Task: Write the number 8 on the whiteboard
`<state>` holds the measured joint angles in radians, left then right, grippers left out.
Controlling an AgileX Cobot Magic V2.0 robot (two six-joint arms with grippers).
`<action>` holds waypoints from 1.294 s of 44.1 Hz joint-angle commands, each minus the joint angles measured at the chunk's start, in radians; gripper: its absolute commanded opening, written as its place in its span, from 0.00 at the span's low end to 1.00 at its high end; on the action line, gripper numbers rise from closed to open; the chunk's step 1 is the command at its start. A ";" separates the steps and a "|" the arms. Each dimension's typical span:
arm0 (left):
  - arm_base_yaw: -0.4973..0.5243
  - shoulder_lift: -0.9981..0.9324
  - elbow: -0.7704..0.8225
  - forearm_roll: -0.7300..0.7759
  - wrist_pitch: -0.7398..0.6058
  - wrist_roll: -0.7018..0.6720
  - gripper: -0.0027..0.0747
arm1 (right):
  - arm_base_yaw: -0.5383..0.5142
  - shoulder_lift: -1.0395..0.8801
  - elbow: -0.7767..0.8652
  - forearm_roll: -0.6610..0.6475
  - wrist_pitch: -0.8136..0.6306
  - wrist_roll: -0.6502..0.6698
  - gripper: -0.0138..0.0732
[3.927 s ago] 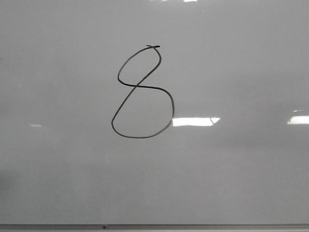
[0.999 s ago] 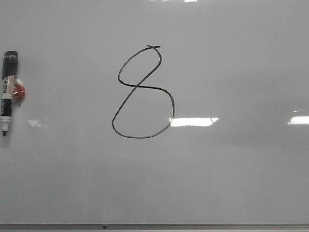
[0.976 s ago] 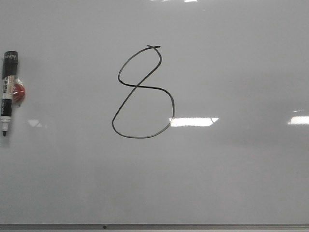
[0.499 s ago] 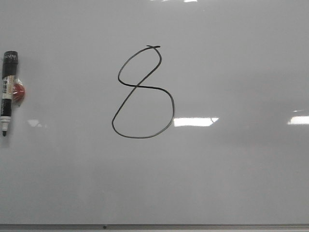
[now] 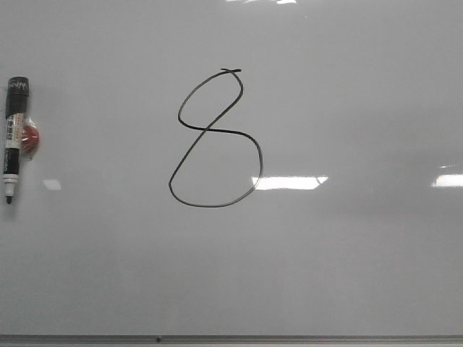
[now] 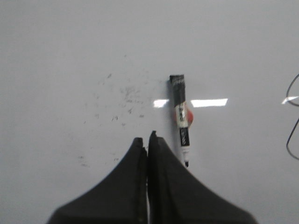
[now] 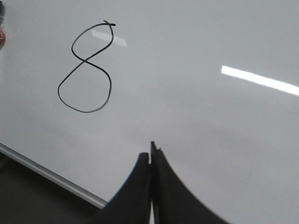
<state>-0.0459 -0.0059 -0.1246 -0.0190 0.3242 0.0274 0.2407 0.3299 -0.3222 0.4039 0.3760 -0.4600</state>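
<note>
The number 8 is drawn in thin black line on the whiteboard, lower loop larger, small crossed tail at its top. It also shows in the right wrist view. A black-capped marker pen with a red patch lies on the board at the far left, tip pointing down; it shows in the left wrist view too. My left gripper is shut and empty, drawn back from the pen. My right gripper is shut and empty over bare board. Neither gripper shows in the front view.
The board's thin grey metal bottom edge runs along the front; it shows in the right wrist view with dark space beyond it. Faint ink specks mark the board near the pen. Bright light reflections lie on the board.
The marker pen, absent 3.9 s ago, has lain at the far left since one second ago. The 8 is unchanged; only a slight view shift.
</note>
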 commanded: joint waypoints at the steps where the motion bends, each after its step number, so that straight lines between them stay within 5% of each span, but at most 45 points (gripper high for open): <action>1: 0.031 -0.016 0.031 -0.014 -0.094 0.006 0.01 | -0.006 0.007 -0.026 0.014 -0.076 0.000 0.11; 8: 0.051 -0.021 0.135 -0.014 -0.211 0.006 0.01 | -0.006 0.007 -0.026 0.014 -0.076 0.000 0.11; 57: 0.051 -0.021 0.133 -0.012 -0.197 0.006 0.01 | -0.015 -0.021 0.025 -0.001 -0.143 0.003 0.11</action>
<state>0.0056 -0.0059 0.0067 -0.0229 0.2134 0.0317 0.2370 0.3210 -0.2938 0.4021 0.3483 -0.4600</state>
